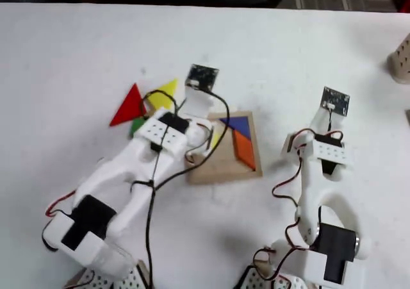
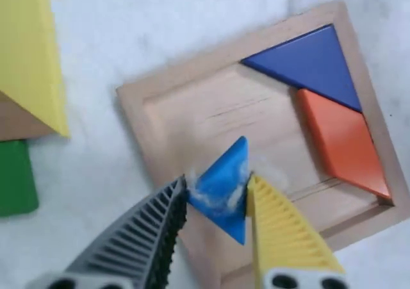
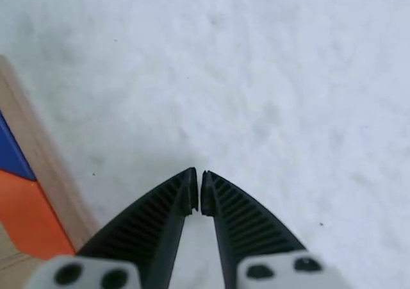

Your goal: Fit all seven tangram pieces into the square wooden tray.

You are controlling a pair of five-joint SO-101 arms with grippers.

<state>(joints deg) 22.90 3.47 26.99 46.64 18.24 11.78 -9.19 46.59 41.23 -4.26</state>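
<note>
The square wooden tray (image 1: 214,168) (image 2: 134,100) lies mid-table with a dark blue triangle (image 2: 307,61) (image 1: 238,123) and an orange parallelogram (image 2: 343,141) (image 1: 244,148) set along one side. My left gripper (image 2: 216,186) is shut on a small light blue triangle (image 2: 224,186), held over the tray's bare floor. Left of the tray lie a red triangle (image 1: 128,106), a yellow triangle (image 1: 163,90) (image 2: 29,52) and a green piece (image 1: 136,125) (image 2: 16,177). My right gripper (image 3: 197,193) is shut and holds nothing, over bare table right of the tray (image 3: 45,161).
The left arm (image 1: 128,173) crosses the table from the near left up to the tray. The right arm (image 1: 323,193) stands at the near right. A pale perforated object (image 1: 401,61) sits at the far right edge. The table's far edge runs along the back.
</note>
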